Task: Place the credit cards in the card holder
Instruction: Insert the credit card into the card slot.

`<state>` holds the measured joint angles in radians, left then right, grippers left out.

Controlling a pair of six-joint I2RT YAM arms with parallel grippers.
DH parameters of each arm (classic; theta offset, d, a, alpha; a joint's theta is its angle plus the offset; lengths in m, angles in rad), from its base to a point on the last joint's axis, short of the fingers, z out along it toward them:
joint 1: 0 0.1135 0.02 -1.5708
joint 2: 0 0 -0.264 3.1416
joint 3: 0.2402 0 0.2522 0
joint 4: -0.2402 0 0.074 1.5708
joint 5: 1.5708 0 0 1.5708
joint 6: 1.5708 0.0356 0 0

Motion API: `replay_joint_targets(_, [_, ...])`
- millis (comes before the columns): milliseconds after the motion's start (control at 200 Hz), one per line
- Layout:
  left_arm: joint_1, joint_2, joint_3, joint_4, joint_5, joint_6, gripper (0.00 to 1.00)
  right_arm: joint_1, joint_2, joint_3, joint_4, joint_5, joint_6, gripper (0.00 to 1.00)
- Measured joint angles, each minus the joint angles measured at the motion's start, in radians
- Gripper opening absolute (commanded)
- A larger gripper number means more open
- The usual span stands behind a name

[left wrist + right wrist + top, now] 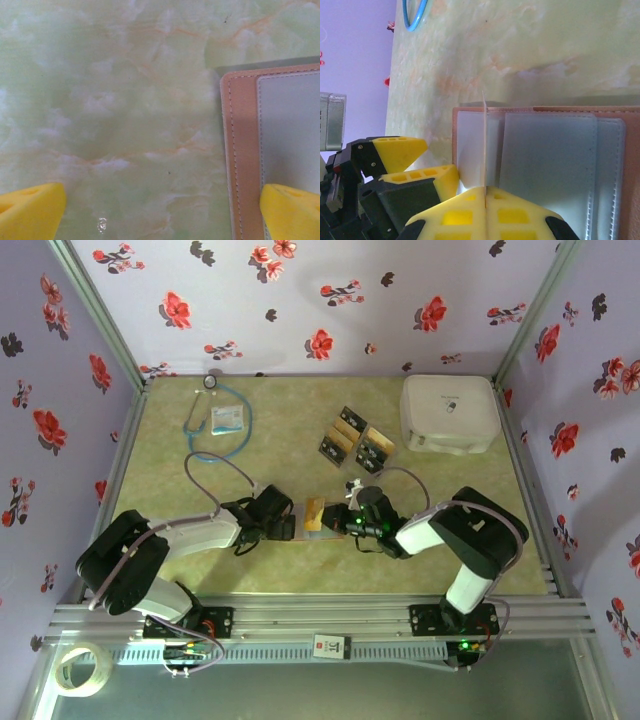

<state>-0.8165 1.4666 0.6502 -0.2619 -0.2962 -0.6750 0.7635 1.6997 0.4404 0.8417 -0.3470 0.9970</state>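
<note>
card holder (318,516) lies open on the table (260,575), near centre, between both arms. right gripper (485,200) pinched tight on a credit card (484,145), edge-on over the grey slots. left gripper (162,212) spread wide, one finger (292,212) over the holder's edge. spare cards (356,443) further back.

You are seeing the left tool (288,521) and right tool (340,519) hemming the card holder (318,518); bare bench (290,410) is lying open beyond, left of the credit cards (356,443).
</note>
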Motion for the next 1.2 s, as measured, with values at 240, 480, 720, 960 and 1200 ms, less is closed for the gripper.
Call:
replay_joint_targets(240, [0.0, 0.0, -0.001, 0.001, 0.0, 0.0, 1.0, 0.0, 0.012, -0.018, 0.034, -0.017, 0.01, 0.0])
replay_joint_targets(480, [0.0, 0.0, -0.001, 0.002, 0.0, 0.0, 1.0, 0.0, 0.024, -0.027, 0.056, -0.032, 0.01, 0.0])
replay_joint_targets(720, [0.0, 0.0, -0.005, 0.008, 0.0, 0.0, 1.0, 0.0, 0.032, -0.033, 0.071, -0.044, 0.01, 0.0])
replay_joint_targets(960, [-0.002, 0.0, -0.005, 0.008, 0.0, 0.0, 1.0, 0.0, 0.048, -0.037, 0.082, -0.055, 0.01, 0.0])
replay_joint_targets(1200, [-0.002, 0.0, -0.005, 0.008, -0.001, 0.0, 1.0, 0.0, 0.058, -0.045, 0.106, -0.066, 0.012, 0.0])
